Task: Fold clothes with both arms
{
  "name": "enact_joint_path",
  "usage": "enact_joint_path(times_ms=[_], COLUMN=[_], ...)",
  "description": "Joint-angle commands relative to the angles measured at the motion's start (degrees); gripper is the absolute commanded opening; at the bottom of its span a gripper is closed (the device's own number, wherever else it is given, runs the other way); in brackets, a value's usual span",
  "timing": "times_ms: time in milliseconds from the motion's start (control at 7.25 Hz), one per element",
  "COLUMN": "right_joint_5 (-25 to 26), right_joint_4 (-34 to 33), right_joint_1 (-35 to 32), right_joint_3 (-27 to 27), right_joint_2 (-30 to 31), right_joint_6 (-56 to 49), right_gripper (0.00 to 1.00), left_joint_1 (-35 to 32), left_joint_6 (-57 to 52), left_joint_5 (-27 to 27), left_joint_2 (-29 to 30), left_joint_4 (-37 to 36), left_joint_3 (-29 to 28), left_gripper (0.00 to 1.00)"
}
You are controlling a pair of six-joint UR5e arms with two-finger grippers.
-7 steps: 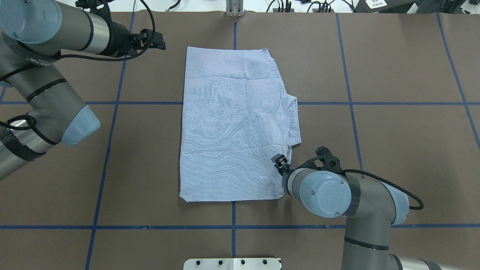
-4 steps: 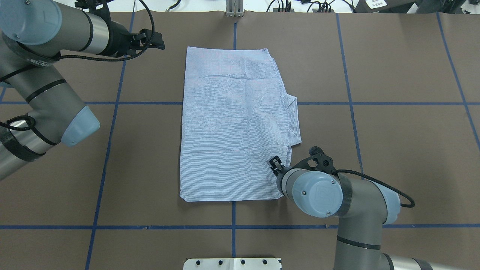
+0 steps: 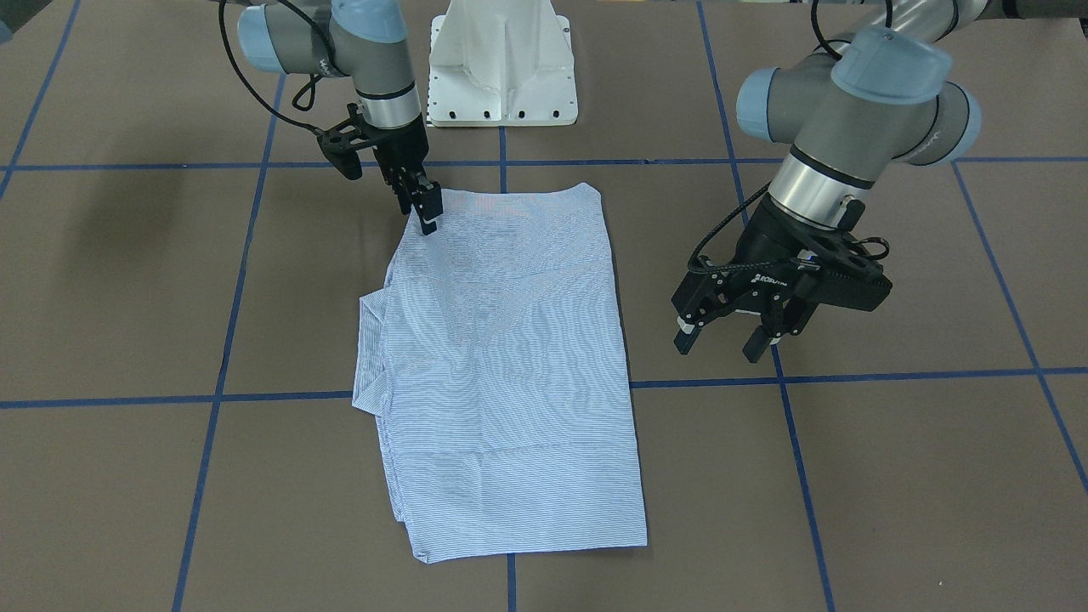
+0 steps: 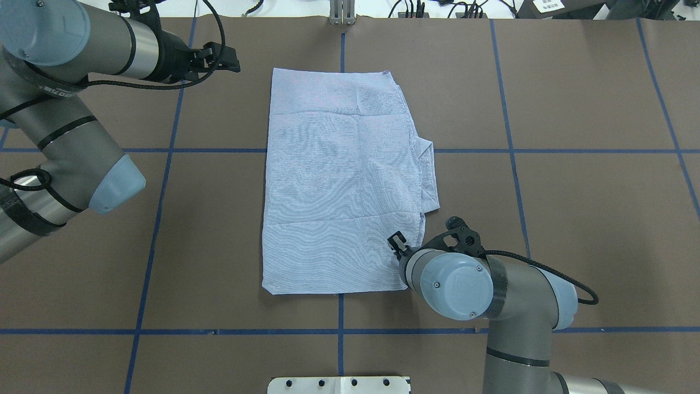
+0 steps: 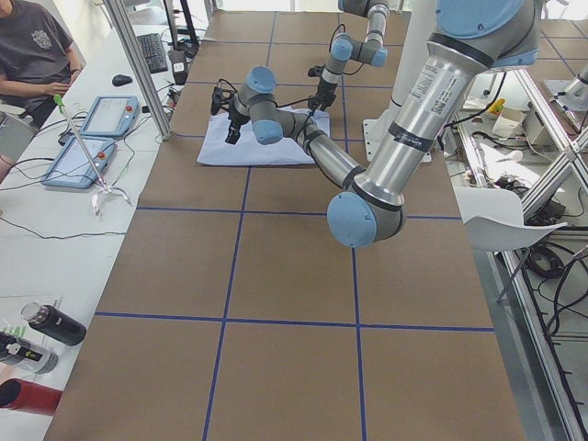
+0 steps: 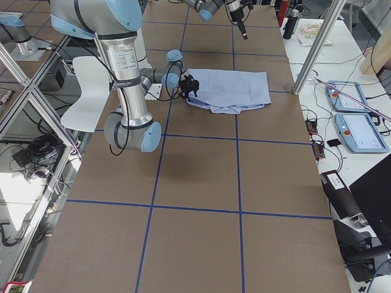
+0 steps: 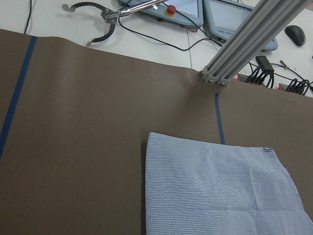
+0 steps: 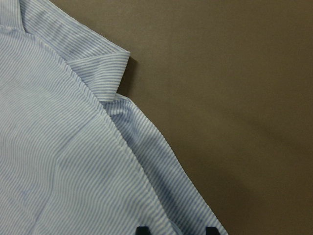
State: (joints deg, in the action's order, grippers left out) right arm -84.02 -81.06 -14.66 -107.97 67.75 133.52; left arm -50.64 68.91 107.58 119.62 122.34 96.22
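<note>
1 right end effector [image 3: 427, 218] sits at the shirt's [image 3: 510, 365] edge.

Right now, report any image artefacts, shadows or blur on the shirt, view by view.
Overhead exterior and exterior front-facing: wavy moiré bands ripple over the shirt. Right wrist-mounted: stripes sharp, and the sleeve casts a soft shadow under its edge. Side views: shirt too small to resolve stripes.
</note>
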Motion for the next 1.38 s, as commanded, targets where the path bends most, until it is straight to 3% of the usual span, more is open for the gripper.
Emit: enact_joint_path(times_ms=[0,552,1104,1242], right_joint_5=[0.0,-0.3,-0.4,-0.4], right_joint_4=[-0.1,-3.2,-7.8,-8.1], right_joint_1=[0.8,0.6,3.3,3.8], right_joint_3=[-0.1,-4.5,-11.4,-11.4], right_joint_2=[0.1,0.8,2.0,2.1], right_joint_6=[0.1,0.1,0.1,0.1], right_gripper=[0.0,0.0,0.0,0.0], left_joint_1=[-0.1,0.2,14.9,22.3], left_joint_6=[0.0,0.8,21.1,29.3], left_joint_5=[-0.1,0.1,-0.5,-5.6], left_joint_2=[-0.1,-1.4,-12.1,-14.5], left_joint_4=[0.0,-0.2,-0.5,-0.3], left_joint_3=[0.5,3.3,16.1,16.8], left_gripper=[0.94,0.94,0.93,0.93])
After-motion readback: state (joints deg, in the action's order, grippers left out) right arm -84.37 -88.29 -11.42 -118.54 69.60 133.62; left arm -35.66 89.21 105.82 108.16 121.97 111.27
